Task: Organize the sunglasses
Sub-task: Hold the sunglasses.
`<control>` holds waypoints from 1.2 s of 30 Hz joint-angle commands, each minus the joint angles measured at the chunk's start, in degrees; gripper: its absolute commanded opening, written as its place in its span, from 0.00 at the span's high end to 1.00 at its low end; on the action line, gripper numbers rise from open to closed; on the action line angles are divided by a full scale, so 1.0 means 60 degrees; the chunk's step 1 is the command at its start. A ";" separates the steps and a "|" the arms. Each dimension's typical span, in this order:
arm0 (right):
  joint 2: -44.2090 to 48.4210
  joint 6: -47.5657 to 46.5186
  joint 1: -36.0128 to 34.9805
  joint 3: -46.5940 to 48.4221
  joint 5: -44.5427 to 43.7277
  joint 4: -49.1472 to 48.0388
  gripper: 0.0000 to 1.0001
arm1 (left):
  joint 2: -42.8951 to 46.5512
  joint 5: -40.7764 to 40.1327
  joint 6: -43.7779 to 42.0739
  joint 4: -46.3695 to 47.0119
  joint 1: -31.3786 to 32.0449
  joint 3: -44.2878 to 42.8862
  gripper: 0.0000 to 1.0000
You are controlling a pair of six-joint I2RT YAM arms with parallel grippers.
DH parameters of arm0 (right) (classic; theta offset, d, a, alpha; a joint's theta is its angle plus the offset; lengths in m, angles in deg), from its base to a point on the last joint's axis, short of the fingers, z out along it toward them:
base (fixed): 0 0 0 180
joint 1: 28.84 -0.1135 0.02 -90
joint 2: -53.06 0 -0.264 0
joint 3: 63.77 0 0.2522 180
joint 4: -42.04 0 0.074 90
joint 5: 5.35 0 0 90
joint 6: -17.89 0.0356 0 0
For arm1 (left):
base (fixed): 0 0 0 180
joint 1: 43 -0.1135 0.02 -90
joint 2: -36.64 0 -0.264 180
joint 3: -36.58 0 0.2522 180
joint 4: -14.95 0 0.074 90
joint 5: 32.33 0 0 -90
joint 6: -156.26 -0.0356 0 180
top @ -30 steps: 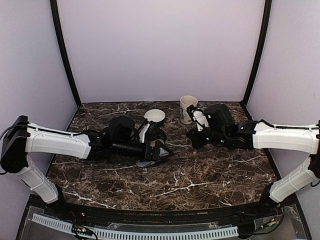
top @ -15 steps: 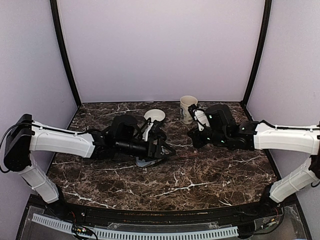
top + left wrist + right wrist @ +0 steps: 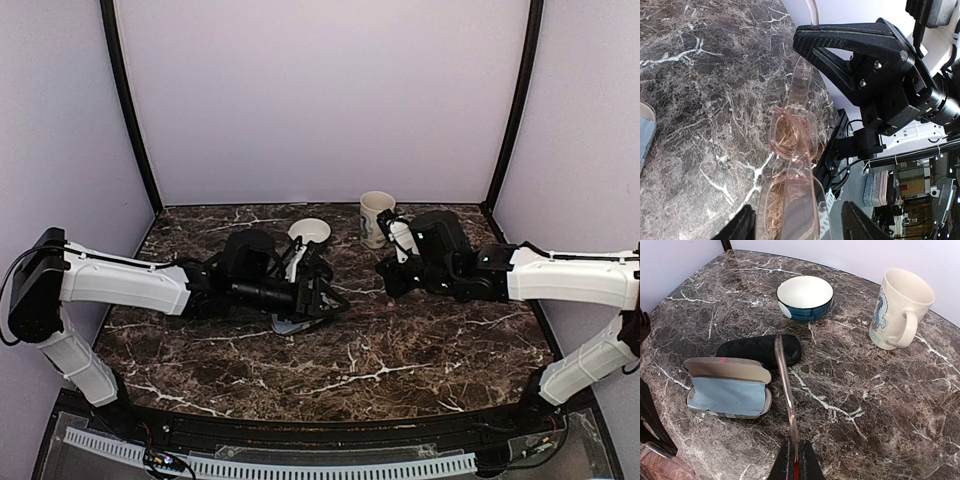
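Observation:
The sunglasses [image 3: 790,135] are a pink translucent pair with tinted lenses; no dark wire-framed pair shows. My left gripper [image 3: 797,227] is part open around one lens, above the table, a finger on either side. My right gripper [image 3: 794,460] is shut partway along one thin pink arm [image 3: 785,385], which stretches away from it. In the top view the left gripper [image 3: 318,298] and right gripper [image 3: 386,272] face each other mid-table. The right gripper also shows in the left wrist view [image 3: 875,65].
An open case with blue lining [image 3: 727,395] lies below the glasses, also in the top view [image 3: 290,325]. A black checkered case [image 3: 760,347] lies behind it. A white and blue bowl [image 3: 805,295] and a cream mug [image 3: 897,307] stand further back.
My left gripper has shifted slightly toward the right gripper. The right gripper has hardly moved.

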 commanded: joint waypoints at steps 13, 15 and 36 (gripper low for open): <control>0.0196 0.0080 -0.0168 -0.0025 -0.0330 -0.0398 1.00 | -0.0075 0.0160 -0.0111 -0.0369 0.0035 -0.0356 0.39; 0.0190 0.0081 -0.0169 -0.0008 -0.0335 -0.0389 1.00 | -0.0114 0.0245 -0.0122 -0.0368 0.0035 -0.0356 0.39; 0.0104 0.0029 -0.0168 0.0019 -0.0353 -0.0364 1.00 | -0.0156 0.0404 -0.0372 -0.0363 0.0035 -0.0321 0.62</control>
